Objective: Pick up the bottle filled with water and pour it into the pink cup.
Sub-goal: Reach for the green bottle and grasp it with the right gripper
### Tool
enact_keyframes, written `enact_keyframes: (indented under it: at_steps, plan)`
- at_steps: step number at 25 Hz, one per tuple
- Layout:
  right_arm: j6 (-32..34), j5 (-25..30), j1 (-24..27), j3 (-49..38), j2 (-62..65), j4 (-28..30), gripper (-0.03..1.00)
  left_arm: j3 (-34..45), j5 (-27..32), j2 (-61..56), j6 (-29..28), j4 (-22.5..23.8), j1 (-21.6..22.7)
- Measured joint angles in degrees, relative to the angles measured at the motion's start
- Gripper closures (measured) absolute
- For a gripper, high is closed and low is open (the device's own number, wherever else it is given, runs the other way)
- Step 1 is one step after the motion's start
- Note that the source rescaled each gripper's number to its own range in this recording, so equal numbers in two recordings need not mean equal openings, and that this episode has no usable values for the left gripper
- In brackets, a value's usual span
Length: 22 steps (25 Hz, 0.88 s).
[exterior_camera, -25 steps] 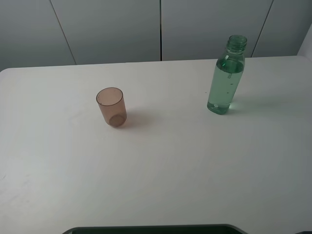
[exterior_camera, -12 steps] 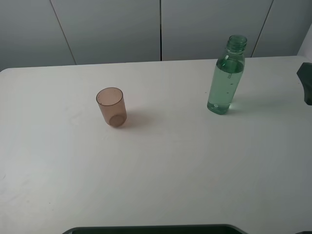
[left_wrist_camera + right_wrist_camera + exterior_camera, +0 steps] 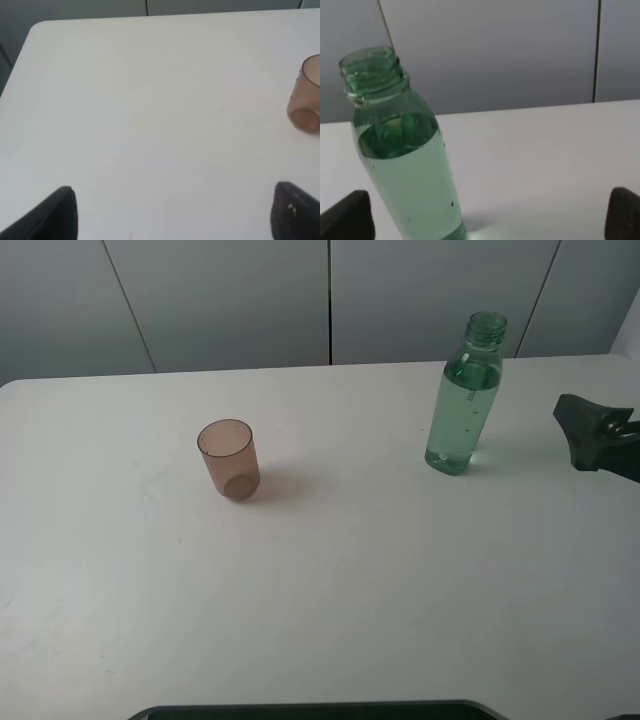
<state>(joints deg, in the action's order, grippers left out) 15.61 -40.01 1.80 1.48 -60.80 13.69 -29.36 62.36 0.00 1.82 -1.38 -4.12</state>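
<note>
The right gripper (image 3: 578,435) is sliding in toward the bottle (image 3: 463,410), jaws spread wide and empty. It is lining up the grasp, well apart from the cup (image 3: 228,455).

dark jaws, rounded tips, possibly matte plastic

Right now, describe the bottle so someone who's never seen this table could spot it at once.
On the white table, look toward the back right. The bottle stands there upright, well apart from the cup. It is tall, clear green, capless and mostly full of water; the cup is short and brownish-pink.
</note>
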Motion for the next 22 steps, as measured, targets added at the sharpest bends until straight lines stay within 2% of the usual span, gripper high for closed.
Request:
enact_keyframes:
  at_steps: [13,16,22]
  plan:
    - [-1.51,-3.57,0.00,-0.67,-6.89,5.41,-0.03,0.00,0.00,0.00,0.00,0.00,0.00]
    - [-1.51,-4.18,-1.26,-0.56,-9.50,6.20,-0.03,0.00,0.00,0.00,0.00,0.00,0.00]
    - [-8.05,-4.18,-9.25,1.20,-14.02,-1.52,-0.03,0.00,0.00,0.00,0.00,0.00,0.00]
